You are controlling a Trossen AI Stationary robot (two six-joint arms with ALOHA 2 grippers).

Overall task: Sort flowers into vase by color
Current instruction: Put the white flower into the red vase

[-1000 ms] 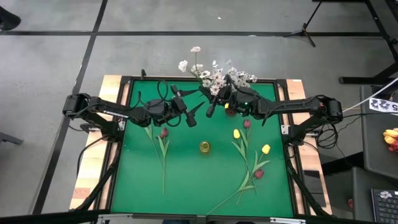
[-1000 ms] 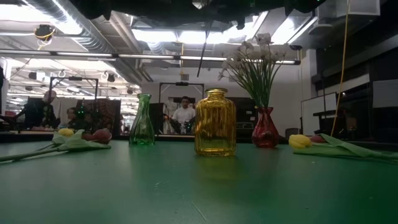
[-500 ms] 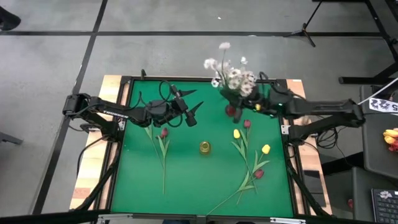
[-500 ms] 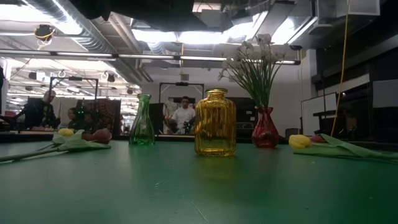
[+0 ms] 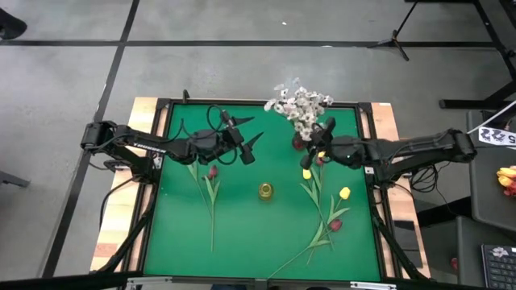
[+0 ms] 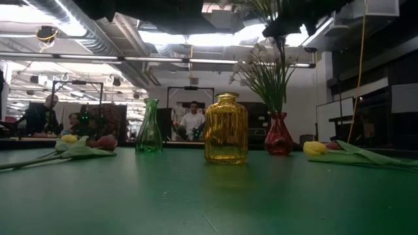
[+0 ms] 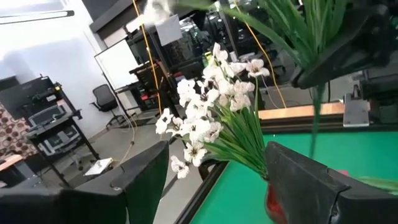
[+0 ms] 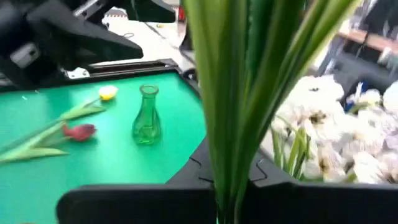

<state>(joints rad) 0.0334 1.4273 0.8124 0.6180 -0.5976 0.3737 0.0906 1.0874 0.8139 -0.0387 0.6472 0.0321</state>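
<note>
Both arms are dark, slim and jointed, looped with black cables, each ending in a two-fingered black tool.

white blossom spray in red vase | green table | left end effector fingers apart

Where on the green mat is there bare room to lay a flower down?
Free: the near strip of the green mat below the yellow vase, and the gap between that vase and the lone red tulip. Crowded: the right side, with tulips scattered, and the far right corner, where the right gripper holds a white spray over the red vase.
</note>
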